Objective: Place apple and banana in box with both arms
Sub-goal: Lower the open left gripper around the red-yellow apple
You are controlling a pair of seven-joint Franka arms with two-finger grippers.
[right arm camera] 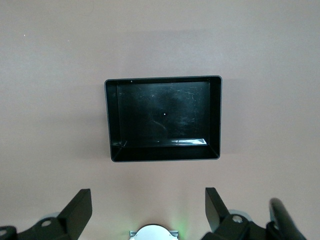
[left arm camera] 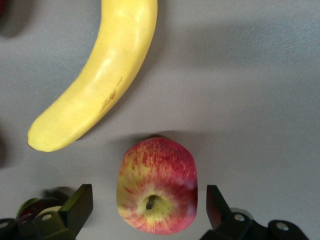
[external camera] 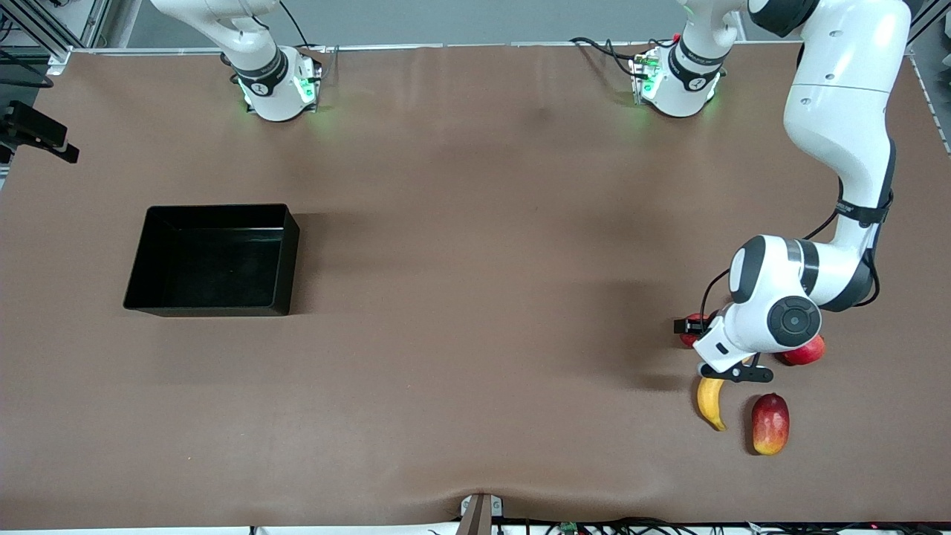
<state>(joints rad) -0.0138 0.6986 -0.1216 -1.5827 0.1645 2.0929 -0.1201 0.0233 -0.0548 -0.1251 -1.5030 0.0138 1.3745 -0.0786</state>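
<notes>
The apple [left arm camera: 157, 192], red with yellow streaks and its stem dimple up, lies on the table between the open fingers of my left gripper [left arm camera: 149, 209], which do not touch it. In the front view my left gripper [external camera: 732, 362] hangs low at the left arm's end of the table and partly hides the apple. The yellow banana [external camera: 711, 403] lies just nearer the camera; it also shows in the left wrist view [left arm camera: 100, 75]. The black box [external camera: 208, 310] stands empty toward the right arm's end. My right gripper [right arm camera: 148, 209] is open and empty, high above the table, with the box [right arm camera: 214, 120] below it.
A red-and-yellow mango-like fruit [external camera: 770, 423] lies beside the banana. A pinkish-red round fruit [external camera: 806, 351] and a small dark maroon fruit [external camera: 693, 331] lie on one side of the left hand. The right arm's base [right arm camera: 154, 233] shows below its gripper.
</notes>
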